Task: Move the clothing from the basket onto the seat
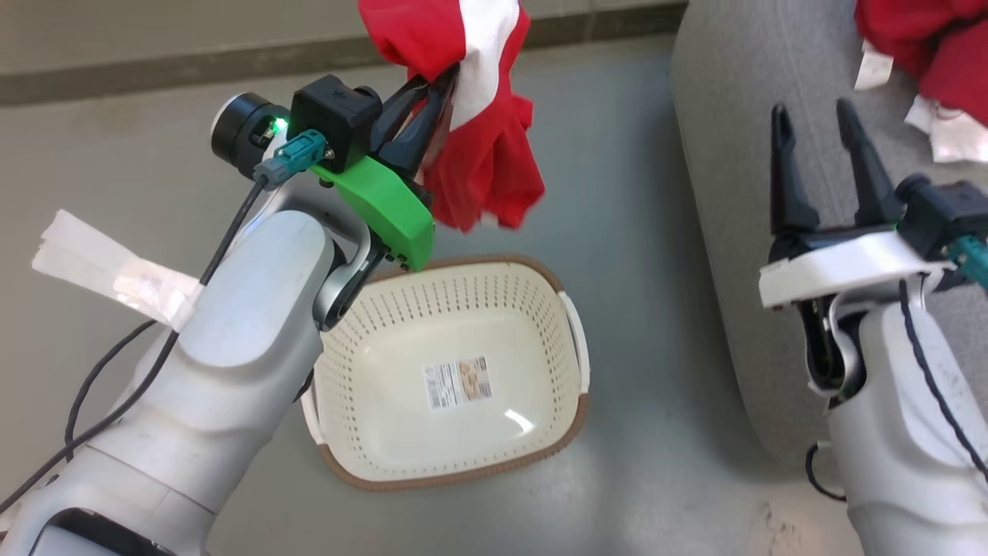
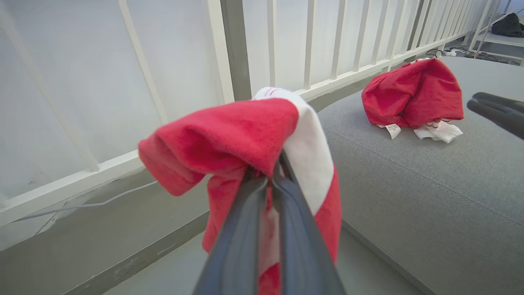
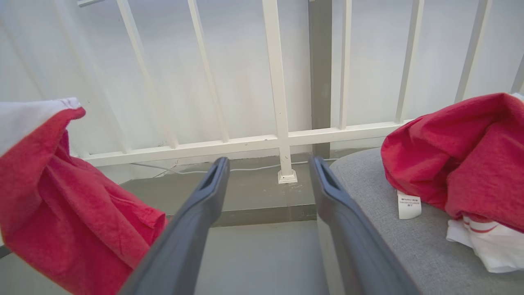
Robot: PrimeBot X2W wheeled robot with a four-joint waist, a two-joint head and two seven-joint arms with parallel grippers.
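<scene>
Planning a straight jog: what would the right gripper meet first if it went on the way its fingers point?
Probably the white railing, near its post foot. The open right gripper points past the seat corner; the red clothing on it lies beside that line. Depth is unclear.

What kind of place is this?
Probably an indoor, home-like corner, perhaps a landing or balcony: a grey fabric sofa seat with red clothing on it, a white laundry basket on the smooth grey floor, and a white railing behind.
</scene>
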